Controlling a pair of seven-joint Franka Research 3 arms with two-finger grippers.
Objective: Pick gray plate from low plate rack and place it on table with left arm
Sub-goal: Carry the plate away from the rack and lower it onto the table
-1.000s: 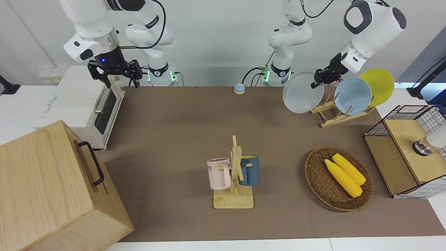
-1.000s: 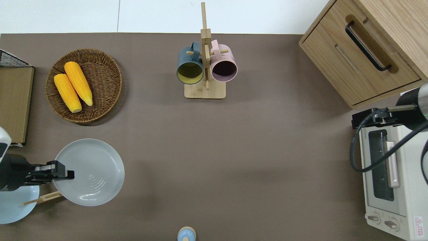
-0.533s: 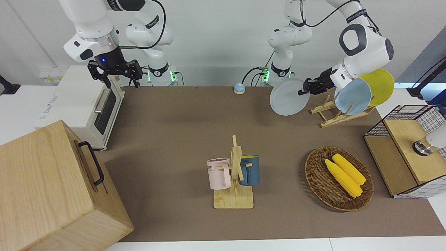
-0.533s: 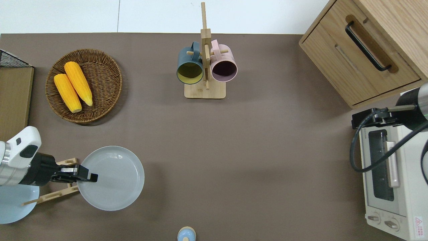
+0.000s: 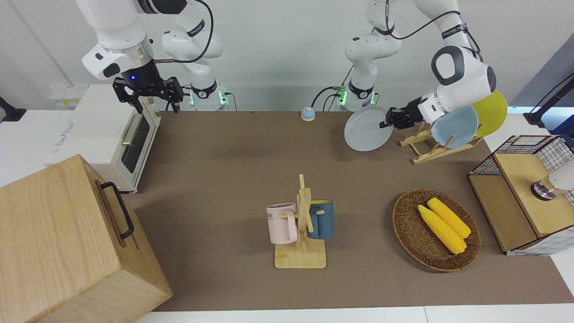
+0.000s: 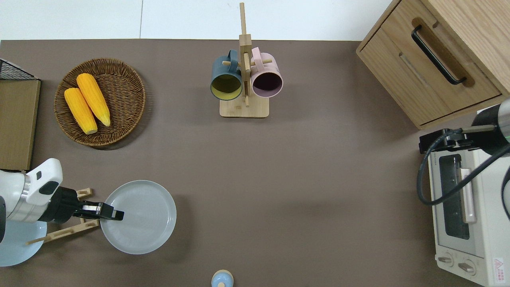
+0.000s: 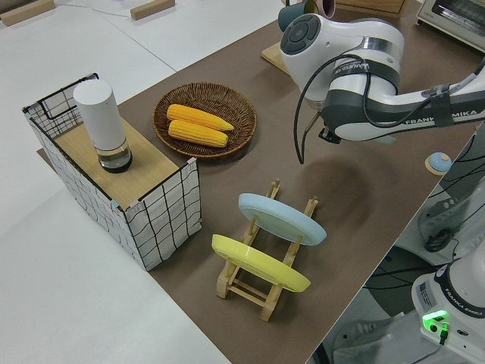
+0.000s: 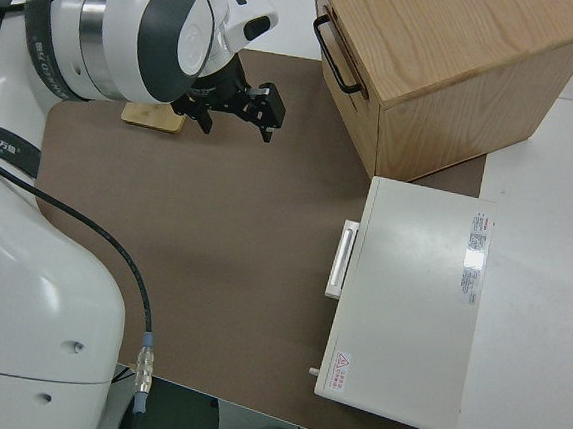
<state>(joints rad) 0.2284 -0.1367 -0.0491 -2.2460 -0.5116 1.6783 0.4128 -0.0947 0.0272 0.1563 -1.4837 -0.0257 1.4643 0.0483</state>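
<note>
Brown matte table (image 6: 303, 175) with white borders, both arms in view. Left arm's slim black gripper (image 6: 113, 215) (image 5: 388, 122) is pinching the rim of the round pale gray plate (image 6: 140, 217) (image 5: 365, 131), on the edge toward the left arm's end of the table. Plate is clear of the low light-wood plate rack (image 6: 63, 231) (image 5: 426, 150) (image 7: 261, 280), just beside it, tilted, over bare table; can't tell whether its lower edge touches the surface. Light blue plate (image 5: 455, 127) (image 7: 282, 220) and yellow plate (image 5: 492, 110) (image 7: 261, 263) sit in the rack, leaning. Round wicker basket (image 6: 125, 99) with two yellow corn cobs (image 6: 87, 103) is farther from the robots than the rack. Right arm parked; its gripper (image 5: 152, 92) (image 8: 240, 110) is spread.
</note>
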